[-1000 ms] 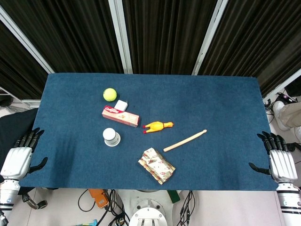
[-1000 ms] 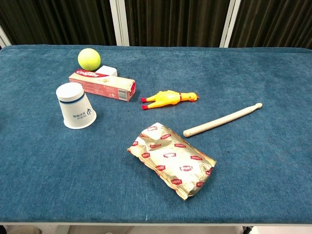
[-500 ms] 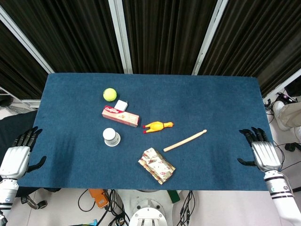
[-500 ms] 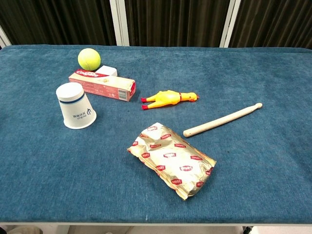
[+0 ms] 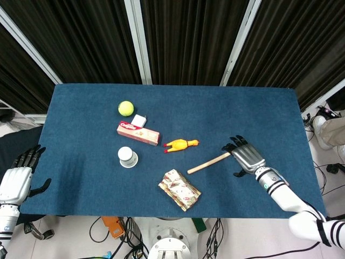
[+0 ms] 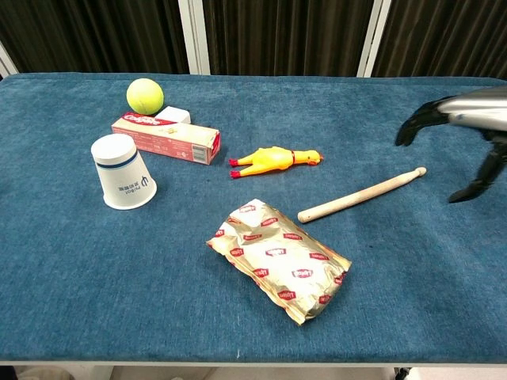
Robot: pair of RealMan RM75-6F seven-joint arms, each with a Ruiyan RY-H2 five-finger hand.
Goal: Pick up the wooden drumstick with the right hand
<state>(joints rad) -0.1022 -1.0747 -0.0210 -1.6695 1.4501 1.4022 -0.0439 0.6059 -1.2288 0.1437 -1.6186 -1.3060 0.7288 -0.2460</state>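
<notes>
The wooden drumstick (image 5: 208,162) (image 6: 360,195) lies slanted on the blue table, its tip pointing up and right. My right hand (image 5: 246,155) (image 6: 459,131) hovers over the stick's tip end with fingers spread and nothing in it; in the head view it covers the tip. In the chest view the hand sits above and to the right of the tip, apart from it. My left hand (image 5: 18,177) hangs open off the table's left edge, seen only in the head view.
A gold foil snack packet (image 5: 179,189) (image 6: 278,260) lies just left of the stick's butt end. A yellow rubber chicken (image 5: 181,144) (image 6: 273,160), a toothpaste box (image 5: 138,133), an upturned paper cup (image 5: 128,157) and a tennis ball (image 5: 125,108) sit further left.
My right hand has swung in from the table's right edge, leftward over the table, and now hovers above the drumstick's tip. The left hand has barely moved. No object has shifted.
</notes>
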